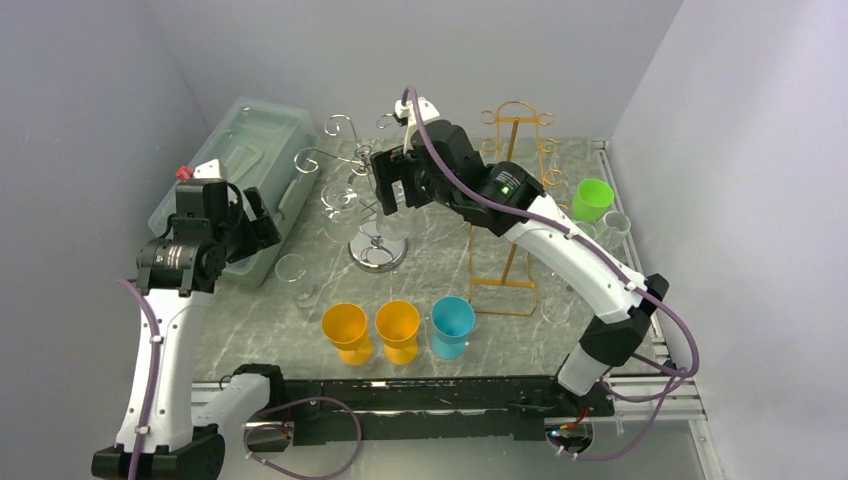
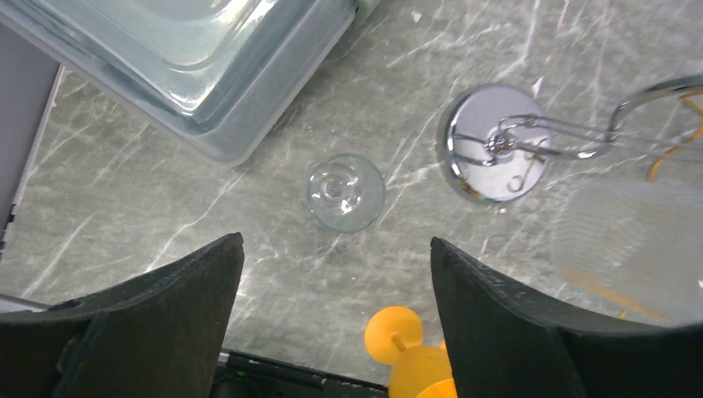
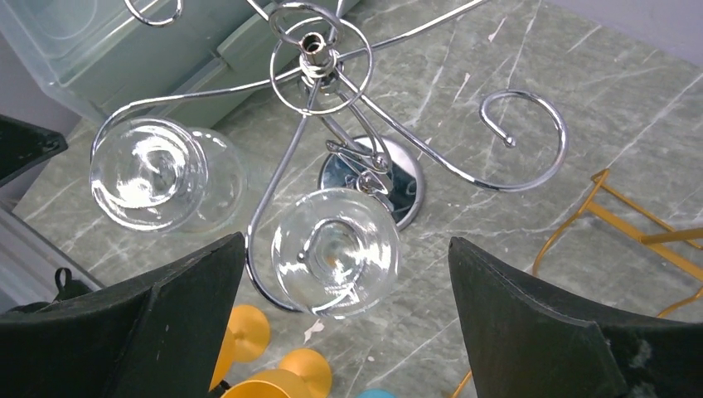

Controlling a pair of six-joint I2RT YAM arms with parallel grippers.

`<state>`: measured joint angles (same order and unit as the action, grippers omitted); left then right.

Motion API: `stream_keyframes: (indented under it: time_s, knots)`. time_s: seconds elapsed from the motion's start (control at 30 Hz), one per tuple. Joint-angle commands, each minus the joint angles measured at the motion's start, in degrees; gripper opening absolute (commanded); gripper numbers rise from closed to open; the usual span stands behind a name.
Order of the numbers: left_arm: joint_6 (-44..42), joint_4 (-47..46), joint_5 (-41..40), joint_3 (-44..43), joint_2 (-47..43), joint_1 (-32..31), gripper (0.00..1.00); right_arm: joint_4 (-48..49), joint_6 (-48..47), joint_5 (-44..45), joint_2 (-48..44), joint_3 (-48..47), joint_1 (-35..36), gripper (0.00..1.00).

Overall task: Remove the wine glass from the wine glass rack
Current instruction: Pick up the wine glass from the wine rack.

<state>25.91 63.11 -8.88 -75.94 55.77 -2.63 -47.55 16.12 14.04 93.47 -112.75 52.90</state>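
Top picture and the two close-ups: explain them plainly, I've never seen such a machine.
Two robot arms stand at a marbled table. The top picture looks down from above and behind; the others come from a camera on each wrist, its black fingers showing. The left pincer is open over a clear glass standing on the table. The right pincer is open over the chrome rack, where two wine glasses hang. Neither holds anything.

The table is grey with white veins, the rack chrome, the bin seemingly pale green.
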Motion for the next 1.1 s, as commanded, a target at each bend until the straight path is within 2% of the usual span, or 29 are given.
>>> stream_keyframes:
  time_s: [0.0, 0.27, 0.57, 0.93, 1.07]
  knots:
    - [-2.66, -3.16, 0.93, -3.13, -1.86, 0.23, 0.93, -1.67, 1.05, 4.20, 1.97, -5.19, 1.39, 0.93]
    - [-5.28, -4.39, 2.85, -6.22, -2.37, 0.24, 0.95, -5.34, 2.83, 9.33, 5.89, -11.28, 2.88, 0.84]
    - [-6.22, -6.94, 5.51, -5.82, -3.09, 0.24, 0.95, -7.11, 5.43, 12.25, 7.07, -11.92, 2.95, 0.75]
    - [-6.99, -8.00, 6.66, -6.11, -3.47, 0.25, 0.95, -7.49, 6.76, 12.38, 9.04, -12.59, 3.25, 0.72]
    - [-7.47, -8.30, 6.60, -6.07, -3.65, 0.25, 0.95, -7.06, 7.36, 12.79, 8.76, -12.12, 3.23, 0.65]
